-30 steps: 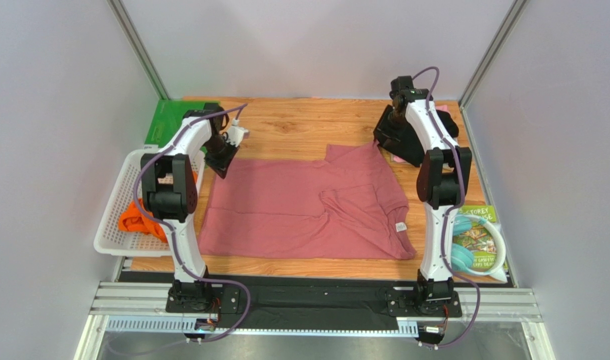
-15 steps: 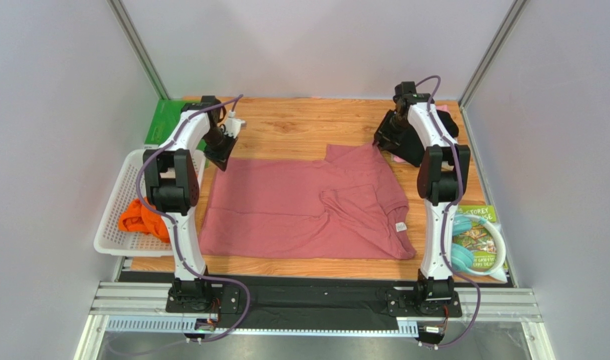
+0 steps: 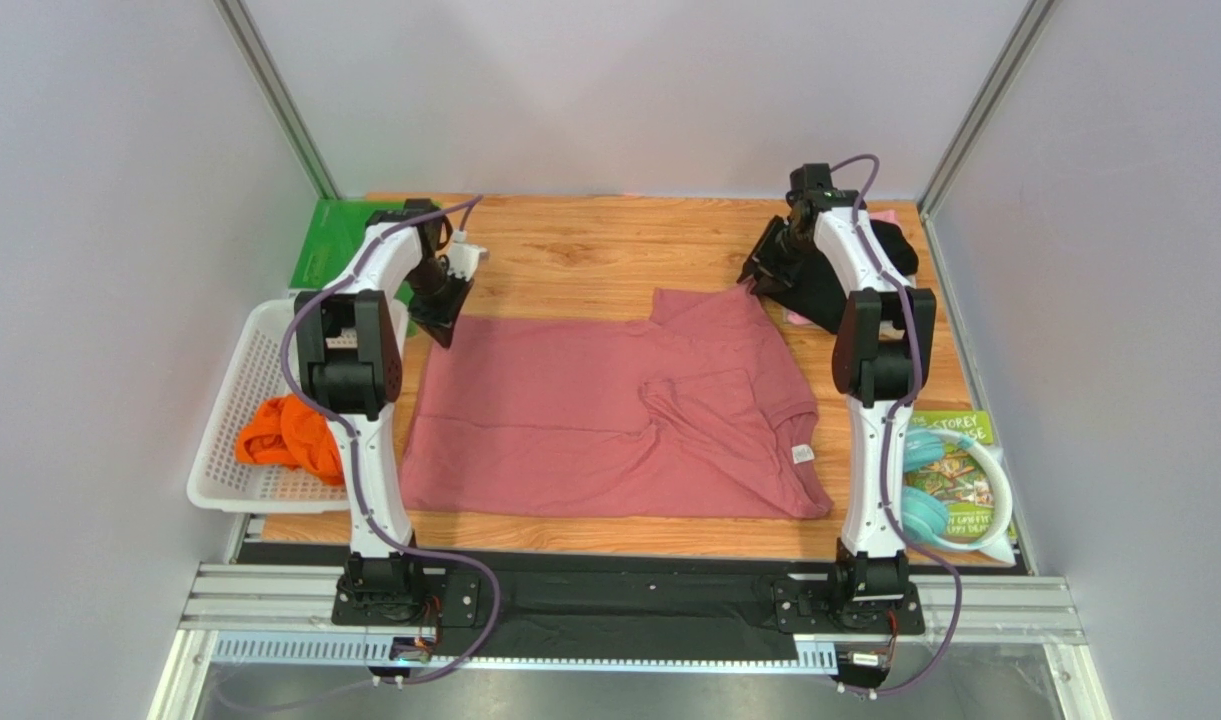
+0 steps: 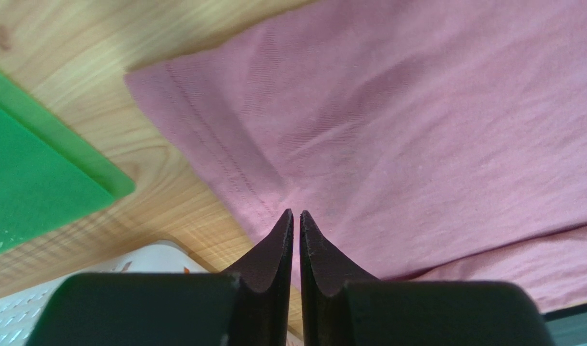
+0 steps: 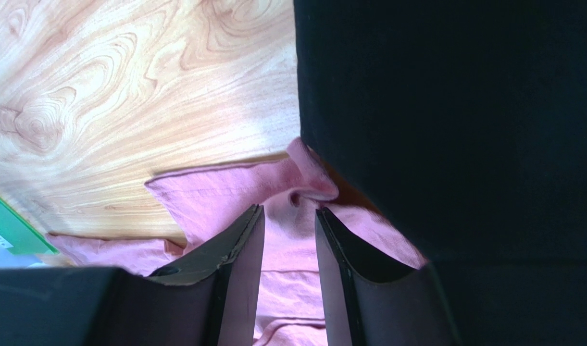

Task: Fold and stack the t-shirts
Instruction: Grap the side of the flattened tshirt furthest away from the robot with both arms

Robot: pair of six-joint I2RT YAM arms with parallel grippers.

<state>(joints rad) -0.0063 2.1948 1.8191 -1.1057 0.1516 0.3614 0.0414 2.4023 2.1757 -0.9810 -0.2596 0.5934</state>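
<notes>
A large dusty-rose t-shirt (image 3: 601,420) lies spread on the wooden table, its white neck label (image 3: 800,452) at the near right. My left gripper (image 3: 439,308) is at the shirt's far left edge. In the left wrist view its jaws (image 4: 296,213) are shut just above the cloth by the hem (image 4: 224,158), holding nothing. My right gripper (image 3: 766,279) is at the far right sleeve. Its jaws (image 5: 289,216) are open around pink cloth (image 5: 296,238) beside a black shirt (image 5: 455,108). An orange shirt (image 3: 278,435) lies in the basket. A pale pink one (image 3: 797,318) peeks from under the black one (image 3: 899,248).
A white mesh basket (image 3: 218,465) stands at the table's left edge. A green board (image 3: 335,240) lies at the far left corner and also shows in the left wrist view (image 4: 29,180). A printed book with white and teal headphones on it lies at the near right.
My left gripper has shifted a little toward the far left at the shirt's edge and its wrist has turned. My right gripper has edged slightly farther back. The shirt has hardly moved.
</notes>
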